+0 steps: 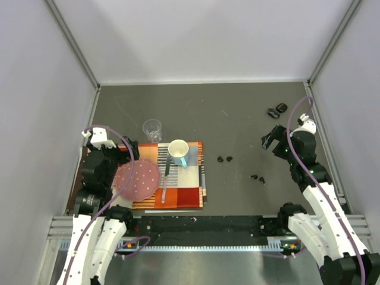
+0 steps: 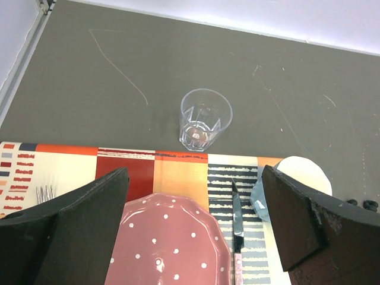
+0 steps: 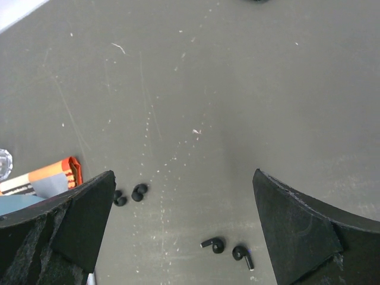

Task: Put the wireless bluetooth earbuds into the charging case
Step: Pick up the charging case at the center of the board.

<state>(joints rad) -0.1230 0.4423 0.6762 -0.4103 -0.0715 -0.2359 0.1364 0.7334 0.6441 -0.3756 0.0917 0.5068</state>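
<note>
Two pairs of tiny black earbuds lie on the grey table: a rounded pair [image 1: 224,159] right of the placemat and a stemmed pair [image 1: 257,177] nearer the front. In the right wrist view the stemmed pair [image 3: 227,249] lies between my fingers and the rounded pair [image 3: 130,195] by the left finger. Two black oval charging cases [image 1: 277,110] sit at the far right. My right gripper [image 1: 270,138] [image 3: 183,196] is open and empty, hovering between cases and earbuds. My left gripper [image 1: 130,153] [image 2: 195,196] is open and empty over the pink plate.
A striped placemat [image 1: 184,193] carries a pink dotted plate [image 1: 138,180] [image 2: 166,243], a knife [image 1: 165,178] [image 2: 237,219] and a white mug [image 1: 179,151] [image 2: 297,178]. A clear glass [image 1: 152,129] [image 2: 205,119] stands behind the mat. White walls enclose the table.
</note>
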